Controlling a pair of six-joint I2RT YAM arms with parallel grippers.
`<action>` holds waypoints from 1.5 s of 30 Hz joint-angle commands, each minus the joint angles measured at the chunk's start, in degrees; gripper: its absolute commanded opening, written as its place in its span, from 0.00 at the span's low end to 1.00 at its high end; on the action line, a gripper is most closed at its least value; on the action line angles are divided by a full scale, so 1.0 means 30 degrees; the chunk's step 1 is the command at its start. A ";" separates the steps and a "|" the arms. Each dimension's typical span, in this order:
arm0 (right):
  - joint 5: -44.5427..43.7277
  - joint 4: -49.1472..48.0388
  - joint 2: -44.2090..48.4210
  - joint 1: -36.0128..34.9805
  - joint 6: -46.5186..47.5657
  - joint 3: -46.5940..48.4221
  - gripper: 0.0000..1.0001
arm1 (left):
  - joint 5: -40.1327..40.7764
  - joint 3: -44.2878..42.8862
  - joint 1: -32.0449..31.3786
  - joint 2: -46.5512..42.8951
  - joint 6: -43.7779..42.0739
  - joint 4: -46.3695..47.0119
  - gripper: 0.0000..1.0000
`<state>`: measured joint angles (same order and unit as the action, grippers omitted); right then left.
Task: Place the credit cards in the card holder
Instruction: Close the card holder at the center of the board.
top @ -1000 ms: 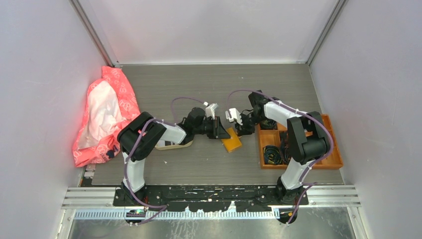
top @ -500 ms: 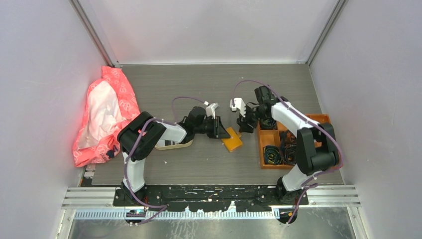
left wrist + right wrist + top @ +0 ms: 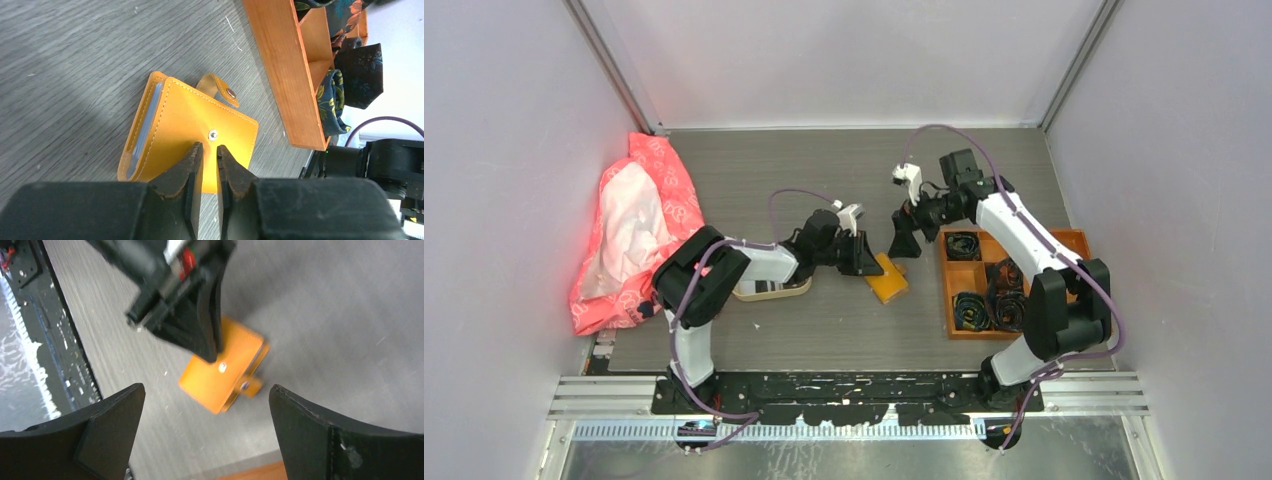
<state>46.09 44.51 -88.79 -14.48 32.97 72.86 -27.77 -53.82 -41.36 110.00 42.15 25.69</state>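
Card holder (image 3: 192, 125) folded, cards (image 3: 144, 134) mostly hidden inside; left gripper (image 3: 208, 147) nearly together on it; right gripper (image 3: 205, 390) spread wide.

L pincer (image 3: 214, 354) atop card holder (image 3: 223, 377)

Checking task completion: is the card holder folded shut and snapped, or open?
Folded shut but unsnapped: in the left wrist view the card holder lies closed, its snap tab loose beside the bare stud.

A crumpled pink bag (image 3: 637, 228) lies against the left wall on the grey table (image 3: 824, 165). A beige tray (image 3: 774, 291) sits left of centre. At the right, an orange box (image 3: 970, 276) holds dark rolls (image 3: 969, 310) in several compartments.
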 commanded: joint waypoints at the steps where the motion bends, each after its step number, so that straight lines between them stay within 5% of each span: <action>1: -0.2194 -0.1873 0.1765 -0.0033 -0.3370 -0.3081 1.00 | 0.1065 -0.0476 0.0128 -0.1710 -0.1339 -0.0600 0.18; 11: -0.5377 -0.2994 0.0687 -0.0814 -0.4072 -0.3307 0.99 | 0.2452 0.0107 0.0765 -0.4972 -0.4250 -0.2044 0.24; 16: -0.5324 -0.3244 0.0699 -0.0826 -0.4055 -0.3278 1.00 | -0.1062 0.0826 0.2829 -0.3594 -0.1747 0.1103 0.30; 25: -0.5095 -0.3629 0.0855 -0.0818 -0.4329 -0.3548 0.99 | -0.2075 -0.1484 0.2174 -0.1558 -0.3684 -0.2162 0.40; 34: -0.4869 -0.2547 -0.0849 -0.1245 -0.3892 -0.3015 0.76 | -0.1653 -0.3246 0.1596 0.0314 -0.4500 -0.4106 0.45; 45: -0.5878 -0.2816 -0.0954 -0.1296 -0.4013 -0.3043 0.71 | 0.0364 -0.4330 0.0877 0.1425 -0.5671 -0.7773 0.34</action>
<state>29.50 37.04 -92.90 -18.17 20.78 61.60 -29.12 -65.63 -37.74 113.99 27.44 6.48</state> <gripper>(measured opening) 0.724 0.373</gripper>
